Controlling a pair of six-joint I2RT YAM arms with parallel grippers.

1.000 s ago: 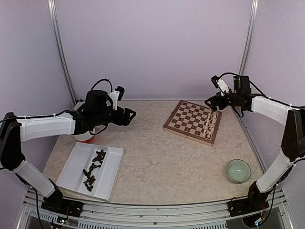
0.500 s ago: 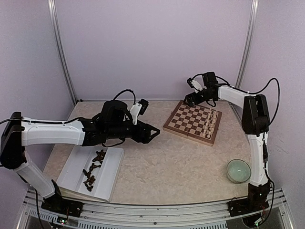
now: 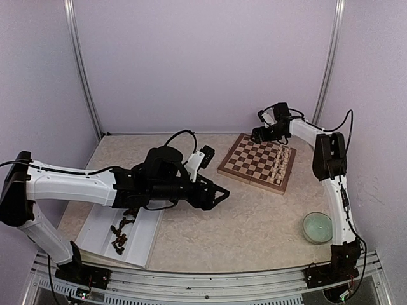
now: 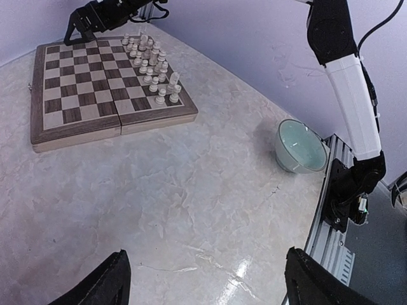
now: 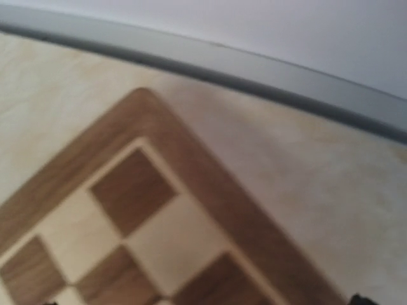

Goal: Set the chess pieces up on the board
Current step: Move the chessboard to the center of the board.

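From above we see one board [image 3: 254, 160] lying askew on the table [image 3: 241, 222], with cream pieces [image 3: 280, 166] in two rows along its right edge. The chess pieces [image 3: 121, 234], dark and tiny, lie in a loose string in one white tray [image 3: 95, 232], well to the left of the board and nearer the arm bases. They are too small and tangled to count, and we cannot tell which compartment holds them. The left gripper [image 3: 219, 193] hangs over the table left of the board's near corner, apart from it. The right gripper [image 3: 256, 135] is at the board's far corner, and we cannot tell how its jaws stand. One pale green bowl [image 3: 317, 227] sits well apart to the near right of the board. In the left wrist view the left gripper [image 4: 203, 283] has its two fingers [image 4: 102, 289] spread wide with nothing between them, and the board [image 4: 82, 89] lies ahead. There we count about sixteen cream pieces [image 4: 152, 67], though they crowd too closely to be sure. The bowl [image 4: 302, 147] lies to the board's right. The right wrist view is blurred and shows one corner of the board [image 5: 146, 190].
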